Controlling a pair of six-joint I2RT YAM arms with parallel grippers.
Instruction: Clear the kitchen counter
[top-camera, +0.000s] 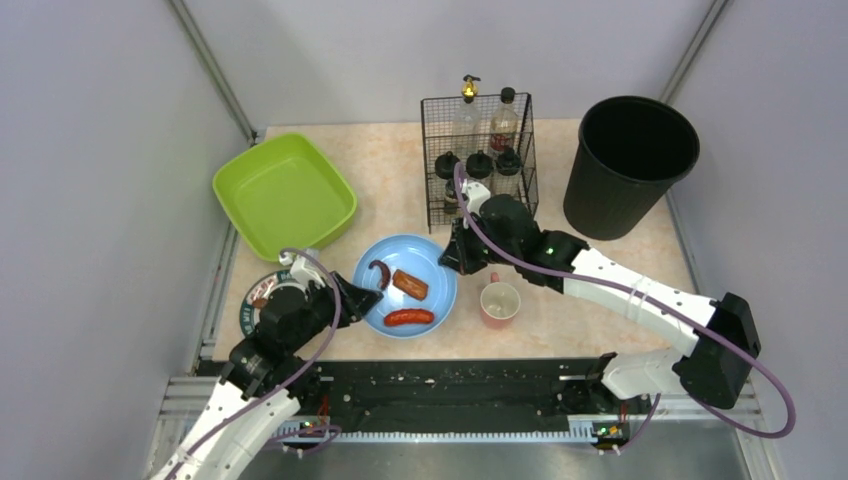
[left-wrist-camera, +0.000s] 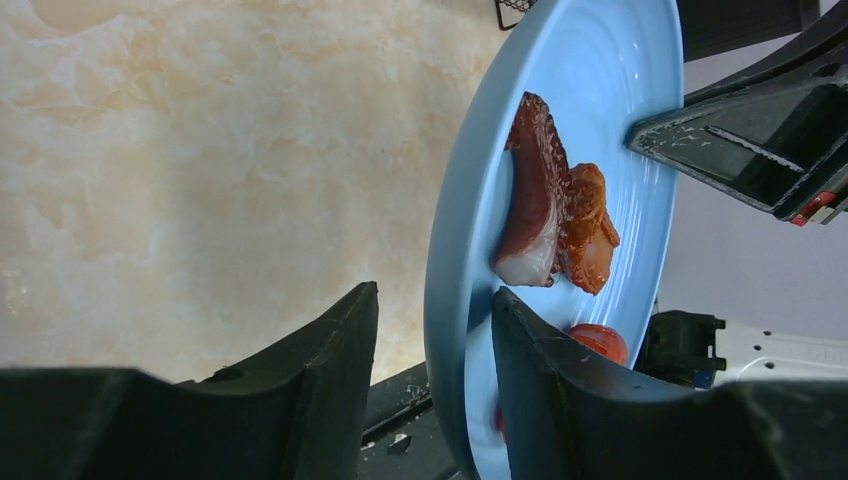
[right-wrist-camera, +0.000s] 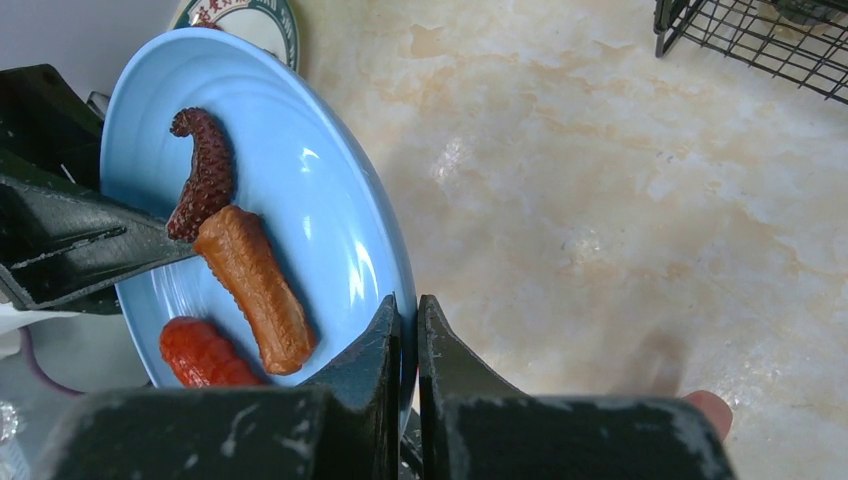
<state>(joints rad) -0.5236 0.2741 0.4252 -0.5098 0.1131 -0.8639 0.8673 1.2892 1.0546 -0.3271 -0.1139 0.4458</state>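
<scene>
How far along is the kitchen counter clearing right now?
Done: nothing visibly; the green tub is empty. In hand: the right gripper is shut on the blue plate at its rim, and the left gripper has open jaws straddling the opposite rim; three food pieces lie on it. Left: that plate, plus the pink mug and round printed disc on the kitchen counter.

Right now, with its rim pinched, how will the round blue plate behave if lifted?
Likely stiff: the round blue plate shows no flex where the right gripper pinches its rim. Glossy surface, so possibly slippery. If it tilts, the brown sausage and red sausage would probably roll.
</scene>
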